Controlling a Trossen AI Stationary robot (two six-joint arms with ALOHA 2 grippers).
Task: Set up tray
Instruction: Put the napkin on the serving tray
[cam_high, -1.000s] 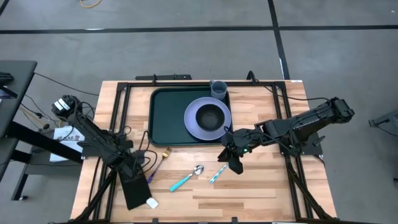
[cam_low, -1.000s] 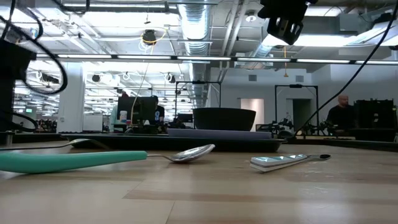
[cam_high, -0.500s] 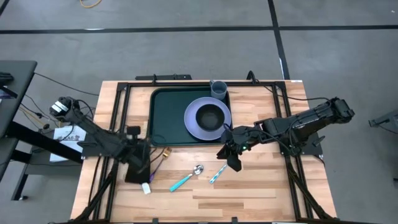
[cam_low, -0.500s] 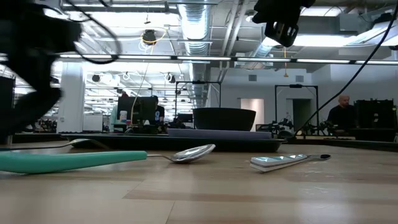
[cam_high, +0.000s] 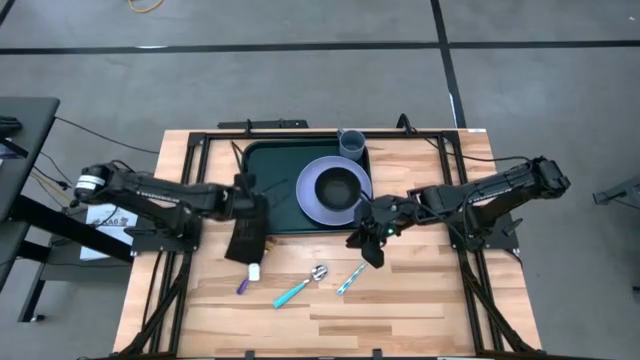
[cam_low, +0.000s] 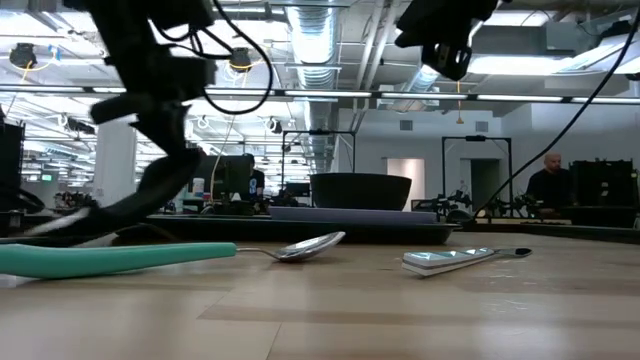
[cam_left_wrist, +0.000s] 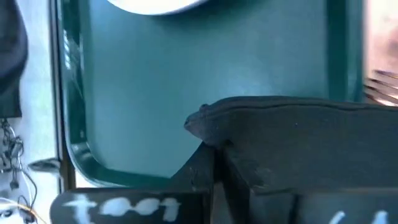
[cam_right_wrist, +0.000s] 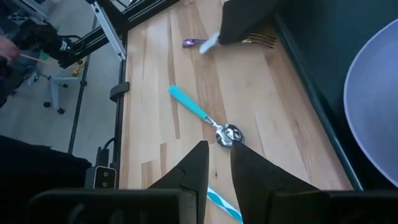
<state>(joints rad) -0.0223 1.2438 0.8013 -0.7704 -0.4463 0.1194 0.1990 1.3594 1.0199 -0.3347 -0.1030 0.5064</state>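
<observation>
Wooden table (cam_high: 420, 310): tray (cam_high: 272, 190) long axis left-right; right gripper (cam_high: 370, 250) nearly closed, empty.

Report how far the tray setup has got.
Done: plate, bowl and cup sit on the tray.
In hand: the left tool carries a flat black rectangle over the tray's near edge; the right tool hovers near the spoon.
Left: spoon, fork and a blue-handled utensil lie on the table.
</observation>
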